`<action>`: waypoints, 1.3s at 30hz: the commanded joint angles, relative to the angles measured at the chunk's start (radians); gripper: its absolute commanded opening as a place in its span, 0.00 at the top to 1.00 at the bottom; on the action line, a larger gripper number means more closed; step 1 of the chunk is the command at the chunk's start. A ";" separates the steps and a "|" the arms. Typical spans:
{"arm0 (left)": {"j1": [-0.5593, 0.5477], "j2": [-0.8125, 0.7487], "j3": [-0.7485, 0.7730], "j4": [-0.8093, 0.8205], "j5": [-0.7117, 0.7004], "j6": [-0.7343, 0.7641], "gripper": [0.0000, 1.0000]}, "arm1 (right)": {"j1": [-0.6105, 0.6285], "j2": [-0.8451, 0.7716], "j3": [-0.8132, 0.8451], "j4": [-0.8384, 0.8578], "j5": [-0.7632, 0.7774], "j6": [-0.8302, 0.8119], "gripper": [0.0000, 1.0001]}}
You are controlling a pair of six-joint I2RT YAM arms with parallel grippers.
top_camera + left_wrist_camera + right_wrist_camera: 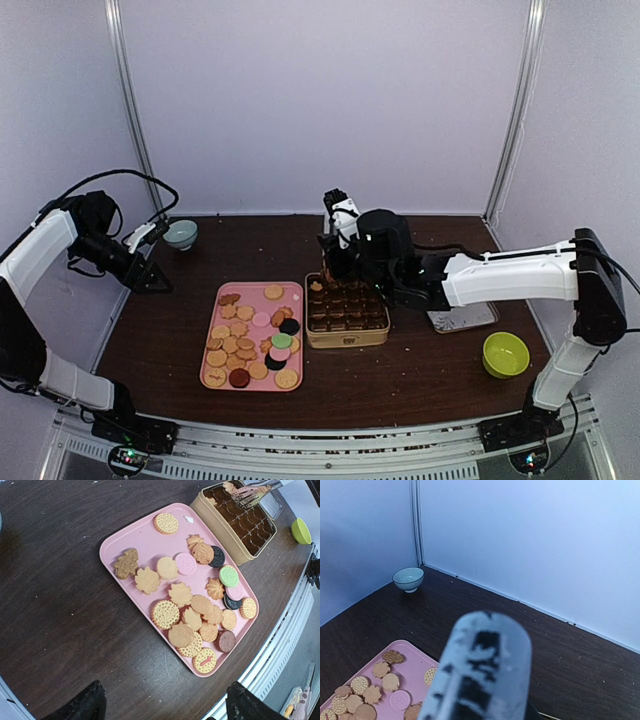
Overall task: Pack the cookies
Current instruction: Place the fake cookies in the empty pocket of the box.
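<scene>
The cookies lie heaped on a pink tray near the middle of the dark tabletop. Most are tan, with a few dark, pink and green ones among them. Just beside the tray at its 3 o'clock stands a tan tin with brown compartments. One tan cookie sits in the tin's 11 o'clock corner.

The right gripper reaches over that corner, closed narrow on a pair of metal tongs whose tips hang just beside that cookie. The left gripper hovers at the tray's 10 o'clock, well apart from it, with its jaws spread wide and holding nothing.

A pale bowl stands at the tray's 11 o'clock. A green bowl stands at the tin's 4 o'clock.
</scene>
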 commanded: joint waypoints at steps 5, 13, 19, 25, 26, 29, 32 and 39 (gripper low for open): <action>0.008 -0.011 -0.002 0.001 0.031 0.007 0.15 | -0.020 0.006 -0.001 0.013 0.029 -0.006 0.71; 0.008 -0.010 0.003 0.000 0.034 0.009 0.15 | -0.029 0.030 0.007 0.000 0.015 0.002 0.67; 0.007 -0.009 0.005 -0.001 0.034 0.009 0.15 | -0.031 0.044 0.015 -0.009 0.018 0.010 0.59; 0.008 -0.006 0.014 -0.005 0.039 0.009 0.15 | -0.031 0.028 0.024 -0.011 0.019 0.003 0.57; 0.008 -0.005 0.017 -0.006 0.040 0.009 0.15 | -0.031 0.021 0.025 -0.011 0.019 -0.001 0.58; 0.008 -0.001 0.020 -0.010 0.042 0.009 0.15 | -0.031 0.000 0.028 -0.012 0.018 -0.010 0.59; 0.007 -0.001 0.020 -0.010 0.044 0.010 0.16 | -0.031 -0.025 0.033 -0.011 0.019 -0.021 0.62; 0.008 0.003 0.028 -0.016 0.047 0.011 0.16 | -0.030 -0.043 0.043 0.001 0.024 -0.034 0.71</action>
